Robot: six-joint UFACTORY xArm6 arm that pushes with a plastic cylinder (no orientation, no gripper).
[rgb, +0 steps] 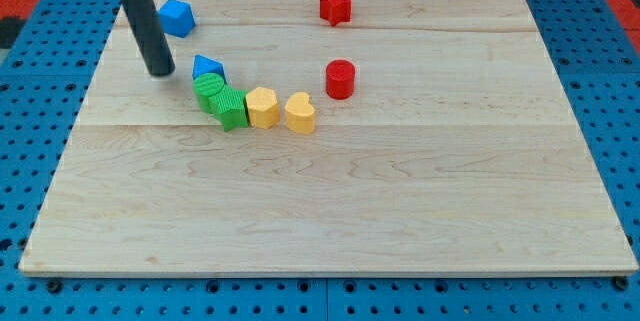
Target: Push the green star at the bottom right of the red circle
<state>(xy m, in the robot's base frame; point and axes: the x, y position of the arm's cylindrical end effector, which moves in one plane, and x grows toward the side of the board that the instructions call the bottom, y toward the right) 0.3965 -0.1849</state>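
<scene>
The red circle (340,79) stands right of the board's middle, toward the view's top. The green star (230,108) lies left of it, in a tight row with a green circle (209,88) at its upper left and a yellow hexagon (262,107) at its right. A yellow heart (299,113) ends the row, down-left of the red circle. A blue triangle (207,66) touches the green circle from above. My tip (160,72) is left of the blue triangle, apart from it, up-left of the green star.
A blue cube (177,17) lies near the top left, just right of the rod. A red star (336,6) lies near the top edge, above the red circle. The wooden board (330,211) rests on a blue pegboard.
</scene>
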